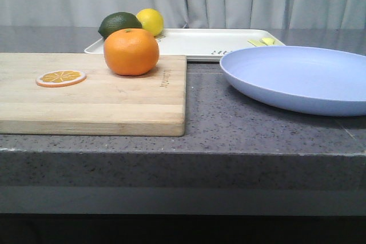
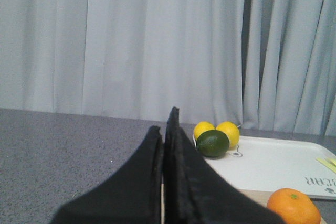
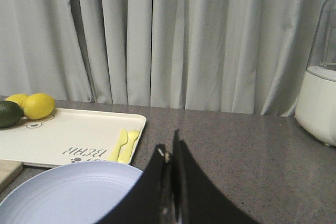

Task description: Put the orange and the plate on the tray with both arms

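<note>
Nearest you in the front view lies the pale wooden cutting board (image 1: 91, 92) on the speckled grey stone counter (image 1: 229, 135). The whole round bright orange fruit (image 1: 131, 51) sits on the board's far right part, and a thin flat orange slice (image 1: 60, 78) lies near its left. To your right, beside the board but apart from it, rests the large shallow lavender-blue plate (image 1: 300, 78), its right edge cut off by the frame. Behind both you see the flat white rectangular tray (image 1: 200, 43) with dark print and yellow-green marks; a dark green lime (image 1: 118, 24) and yellow lemons (image 2: 216, 131) sit at its far left corner. Your left gripper (image 2: 164, 124) shows its black fingers pressed together, holding nothing. Your right gripper (image 3: 169, 153) is likewise closed and empty, just above the plate's rim. A white appliance with a clear dome (image 3: 318, 82) stands off to the right.
</note>
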You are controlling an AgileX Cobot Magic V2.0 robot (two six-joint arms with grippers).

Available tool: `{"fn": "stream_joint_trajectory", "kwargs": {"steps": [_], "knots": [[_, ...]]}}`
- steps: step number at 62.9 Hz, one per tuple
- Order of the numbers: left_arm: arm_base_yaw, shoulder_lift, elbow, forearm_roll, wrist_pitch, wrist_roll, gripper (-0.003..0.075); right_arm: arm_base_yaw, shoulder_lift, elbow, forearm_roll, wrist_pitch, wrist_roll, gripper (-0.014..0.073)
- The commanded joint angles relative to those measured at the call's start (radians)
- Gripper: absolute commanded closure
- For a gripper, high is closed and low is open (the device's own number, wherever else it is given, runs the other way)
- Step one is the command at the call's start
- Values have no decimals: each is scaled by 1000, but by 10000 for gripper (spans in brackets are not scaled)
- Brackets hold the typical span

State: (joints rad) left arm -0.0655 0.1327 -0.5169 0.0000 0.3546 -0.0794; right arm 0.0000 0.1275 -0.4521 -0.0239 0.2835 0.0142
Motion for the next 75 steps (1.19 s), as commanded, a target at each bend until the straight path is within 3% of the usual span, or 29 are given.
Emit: {"fn": "stream_joint_trajectory", "kwargs": {"steps": [1,6,20,39,45,51,61,68,75], "knots": [[3,93,-105,9,23,3,740,-3,90,-98,7,-2,-2,661],[3,165,-160,9,89,3,740,-3,166,-154,7,64,-2,661],[3,279,-166,-30,102,3,740,-3,321,-179,7,209,-2,661],[3,362,-166,-20,108,3,739,-3,434,-179,7,225,-2,657],[3,375,-166,0,110,3,720,-3,451,-179,7,227,-2,586],[3,384,-166,14,110,3,604,-3,455,-179,7,229,-2,406],[3,386,-166,14,110,3,289,-3,455,-179,7,230,-2,53],[3,388,-166,14,110,3,161,-3,455,-179,7,238,-2,-29],[1,397,-166,0,105,3,153,-3,455,-179,7,267,-2,-29]]}}
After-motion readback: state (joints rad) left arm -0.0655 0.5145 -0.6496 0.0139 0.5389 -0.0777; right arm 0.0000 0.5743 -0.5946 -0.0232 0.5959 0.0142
